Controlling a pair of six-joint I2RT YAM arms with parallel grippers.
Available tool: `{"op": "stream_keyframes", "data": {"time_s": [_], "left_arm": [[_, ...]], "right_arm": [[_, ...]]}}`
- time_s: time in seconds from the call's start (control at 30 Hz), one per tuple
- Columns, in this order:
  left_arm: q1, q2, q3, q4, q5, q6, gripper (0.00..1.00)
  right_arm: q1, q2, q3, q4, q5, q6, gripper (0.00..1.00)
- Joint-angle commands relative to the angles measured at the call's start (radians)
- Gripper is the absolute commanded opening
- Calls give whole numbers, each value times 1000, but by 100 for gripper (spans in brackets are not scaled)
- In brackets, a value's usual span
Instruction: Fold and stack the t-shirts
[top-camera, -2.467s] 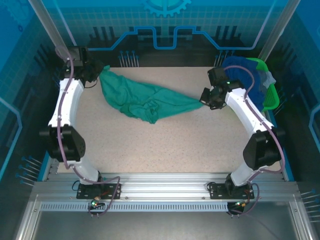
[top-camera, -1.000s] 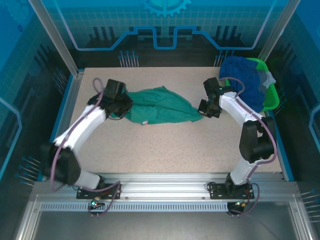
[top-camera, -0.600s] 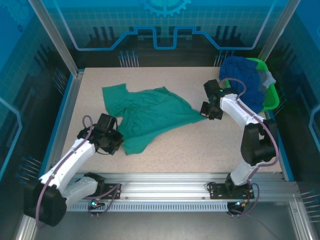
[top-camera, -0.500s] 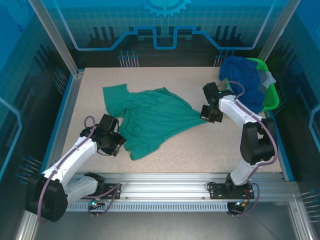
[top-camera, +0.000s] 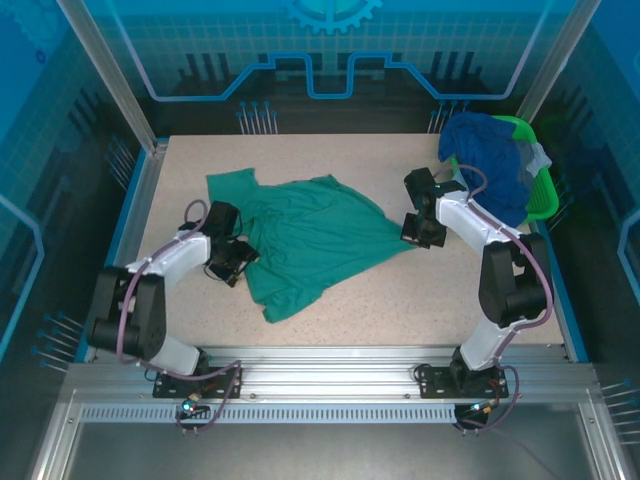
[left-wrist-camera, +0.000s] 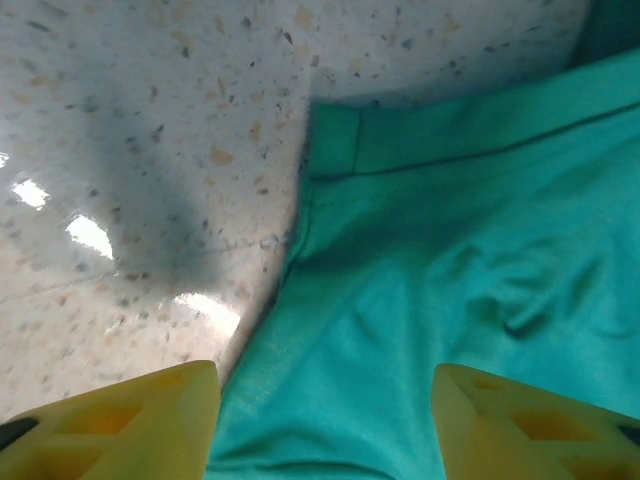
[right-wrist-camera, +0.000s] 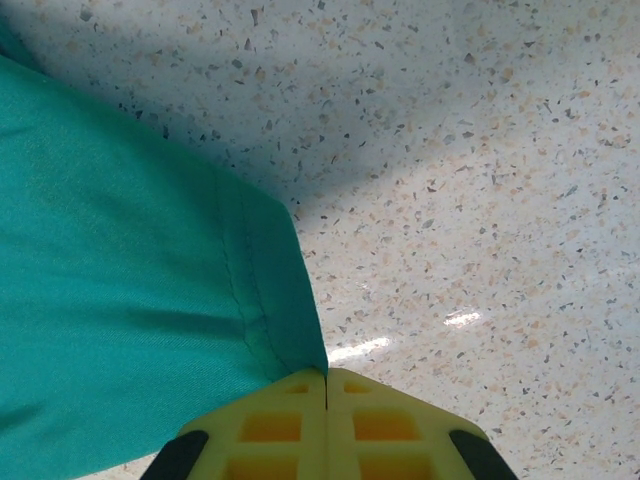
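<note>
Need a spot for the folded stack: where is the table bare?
Bare: the table strip between shirt and near edge, widest at right; also behind the shirt. Crowded: the basket corner and beside the right gripper.

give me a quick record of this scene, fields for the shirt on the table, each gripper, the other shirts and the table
shirt: teal-green t-shirt, spread loosely on the table, wrinkled, not folded
left gripper: open, jaws apart at the shirt's left edge
right gripper: shut on the shirt's right corner
other shirts: blue pile heaped on the green basket, far right
table: speckled top
</note>
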Motion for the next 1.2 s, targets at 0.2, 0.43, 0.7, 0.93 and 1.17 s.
{"op": "stream_keyframes", "data": {"time_s": [0.2,0.43,0.7,0.93,1.17], "left_arm": [[-22,167,93,39,-19,159,6],[-25,-28,126,-4,-147,186,0],[-43,-351,214,-150,-272,118,0],[-18,-427,245,-228,-336,116,0],[8,-333,325,-173,-282,123,0]], "right_arm": [[12,-41,13,-18,-9,-20,0],[11,-77,39,-18,-5,-46,0],[19,-199,34,-16,-18,-78,0],[56,-336,-15,-33,26,-79,0],[77,-332,-32,-24,73,-39,0]]}}
